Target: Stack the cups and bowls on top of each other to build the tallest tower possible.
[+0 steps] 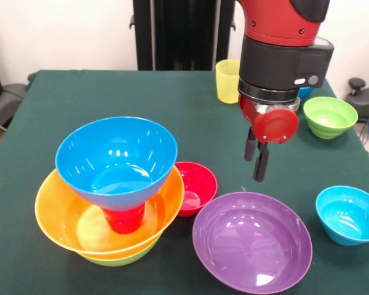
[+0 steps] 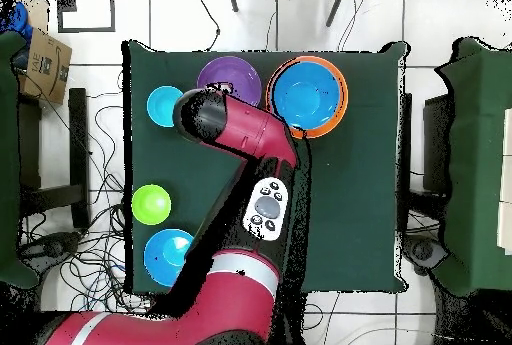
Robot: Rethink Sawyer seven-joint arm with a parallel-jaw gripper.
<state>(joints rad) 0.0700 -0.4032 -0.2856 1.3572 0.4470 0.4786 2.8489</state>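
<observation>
The tower (image 1: pixel 111 209) stands at the front left: a lime-green bowl (image 1: pixel 120 258) at the bottom, a large orange bowl (image 1: pixel 55 215) in it, a red cup (image 1: pixel 124 219) in that, and a medium blue bowl (image 1: pixel 117 157) on top of the cup. From above the tower (image 2: pixel 308 96) shows as blue inside orange. My gripper (image 1: pixel 255 167) hangs open and empty above the cloth, right of the small red bowl (image 1: pixel 195 186) and behind the purple bowl (image 1: pixel 252 243). The yellow cup (image 1: pixel 227 80) stands at the back. In the overhead view my arm hides the gripper.
A small blue bowl (image 1: pixel 349 215) sits at the right edge and a ribbed green bowl (image 1: pixel 329 116) behind it. Overhead shows the purple bowl (image 2: pixel 230 76), small blue bowl (image 2: pixel 163 104), green bowl (image 2: pixel 151 204) and another blue bowl (image 2: pixel 166 255). The table (image 1: pixel 80 98) has a dark green cloth.
</observation>
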